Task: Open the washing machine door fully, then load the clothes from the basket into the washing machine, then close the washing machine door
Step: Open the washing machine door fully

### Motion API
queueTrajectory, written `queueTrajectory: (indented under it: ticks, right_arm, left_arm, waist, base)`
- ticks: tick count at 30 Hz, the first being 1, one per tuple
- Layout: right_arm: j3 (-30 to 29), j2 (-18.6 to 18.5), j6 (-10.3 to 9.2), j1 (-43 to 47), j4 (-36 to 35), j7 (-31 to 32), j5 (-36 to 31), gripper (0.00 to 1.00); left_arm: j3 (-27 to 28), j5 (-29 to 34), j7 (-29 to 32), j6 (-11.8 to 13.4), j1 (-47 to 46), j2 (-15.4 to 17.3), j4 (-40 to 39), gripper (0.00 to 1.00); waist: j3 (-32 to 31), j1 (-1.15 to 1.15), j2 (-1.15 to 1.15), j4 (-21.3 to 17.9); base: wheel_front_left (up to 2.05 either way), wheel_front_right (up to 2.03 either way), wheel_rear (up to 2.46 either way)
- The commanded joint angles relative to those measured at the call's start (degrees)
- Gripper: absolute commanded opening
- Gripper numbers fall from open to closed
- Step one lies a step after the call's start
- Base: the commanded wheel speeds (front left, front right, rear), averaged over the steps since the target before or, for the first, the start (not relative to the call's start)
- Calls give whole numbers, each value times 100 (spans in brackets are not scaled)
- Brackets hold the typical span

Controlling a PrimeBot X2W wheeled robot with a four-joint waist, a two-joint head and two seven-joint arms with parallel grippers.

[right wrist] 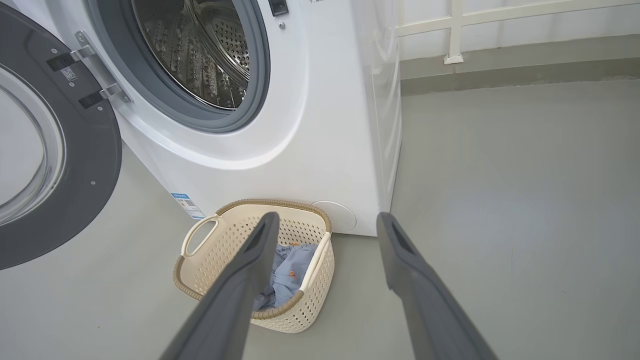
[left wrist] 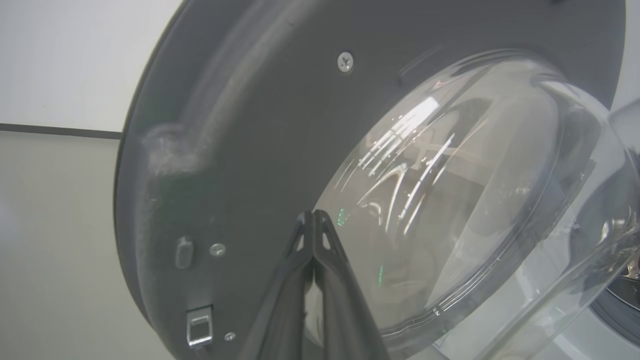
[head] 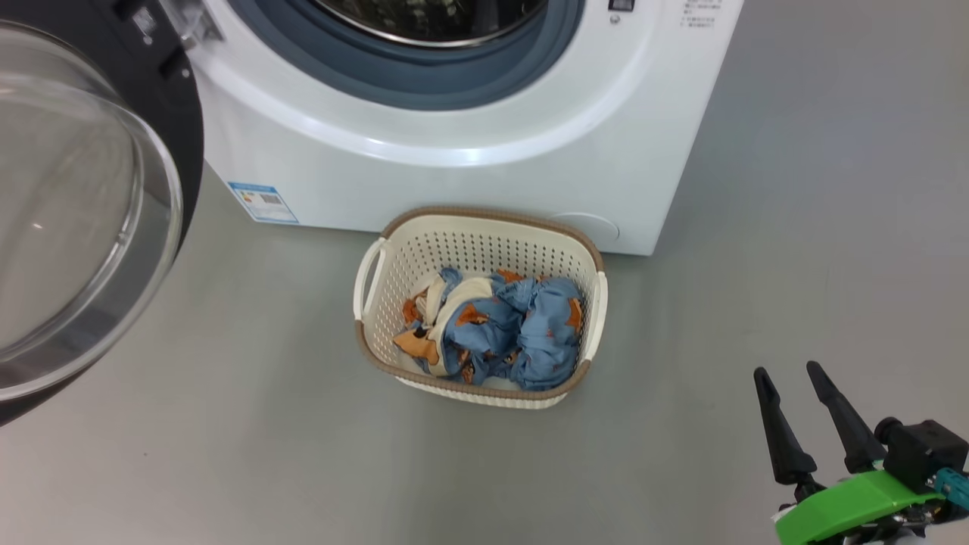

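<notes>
The washing machine door stood open at nine o'clock in the head view, with the left gripper pressed together near its inner face. The clothes lay in the basket at centre, just before the washing machine at twelve. The right gripper hung spread and empty at five o'clock.

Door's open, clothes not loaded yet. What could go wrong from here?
1. The left gripper, shut, sits close to the door; a push forward could scrape its glass.
2. The clothes lie bunched in the basket; the open right gripper may lift only some, or snag the perforated wall and tip it.
</notes>
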Motion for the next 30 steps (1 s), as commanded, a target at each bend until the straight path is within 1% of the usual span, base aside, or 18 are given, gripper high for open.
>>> queueTrajectory:
  ticks: [1, 5, 7, 10, 12, 14, 16, 17, 19, 20, 22, 25, 30]
  right_arm:
    - [90, -13, 17, 65, -117, -69, 14, 100]
    - [77, -23, 17, 137, -119, -69, 39, 100]
    - [69, -38, 17, 177, -113, -69, 64, 100]
    - [57, -54, 17, 253, -126, -69, 103, 100]
    - [57, -56, 17, 300, -129, -69, 120, 100]
    - [74, -56, 17, 331, -132, -69, 133, 100]
    - [65, -52, 17, 367, -150, -69, 144, 100]
    - [74, -48, 17, 383, -155, -69, 147, 100]
    - [69, -49, 17, 405, -171, -69, 155, 100]
    - [69, -52, 17, 410, -175, -69, 158, 100]
    - [58, -57, 17, 416, -182, -69, 160, 100]
    - [37, -63, 17, 406, -194, -69, 159, 100]
    - [38, -62, 17, 385, -216, -69, 139, 100]
  left_arm:
    - [50, 56, -30, -25, 218, 212, -291, 0]
    - [-70, -184, -30, -51, 577, -207, -877, 0]
    - [-284, -385, -30, -54, 792, -386, -1201, 0]
    - [-639, -675, -30, -55, 1170, -569, -1647, 0]
    - [-922, -819, -30, -55, 1447, -601, -1904, 22]
    - [-1139, -932, -30, -56, 1682, -627, -2079, 36]
    - [-1340, -924, -30, -56, 1900, -656, -2239, 45]
    - [-1472, -913, -30, -56, 2002, -672, -2301, 55]
    - [-1723, -958, -30, -56, 2144, -664, -2411, 82]
    - [-1853, -978, -30, -56, 2202, -653, -2456, 99]
    - [-2139, -1075, -30, -56, 2286, -632, -2536, 100]
    - [-2571, -1239, -30, -56, 2380, -488, -2589, 100]
    - [-3101, -1467, -30, -57, 2399, -272, -2645, 100]
  waist:
    - [-152, 0, 0, 65]
    - [-299, 0, 0, 119]
    - [-392, 0, 0, 137]
    - [-512, 0, 0, 137]
    - [-591, 0, 0, 116]
    - [-646, 0, 0, 76]
    - [-683, 0, 0, 38]
    - [-708, 0, 0, 4]
    - [-707, 0, 0, -51]
    - [-705, 0, 0, -84]
    - [-700, 0, 0, -156]
    - [-665, 0, 0, -284]
    - [-615, 0, 0, -513]
  base:
    - [0, 0, 0]
    - [0, 0, 0]
    - [0, 0, 0]
    - [0, 0, 0]
    - [0, 0, 0]
    - [0, 0, 0]
    - [0, 0, 0]
    - [0, 0, 0]
    - [0, 0, 0]
    - [0, 0, 0]
    - [0, 0, 0]
    - [0, 0, 0]
    - [0, 0, 0]
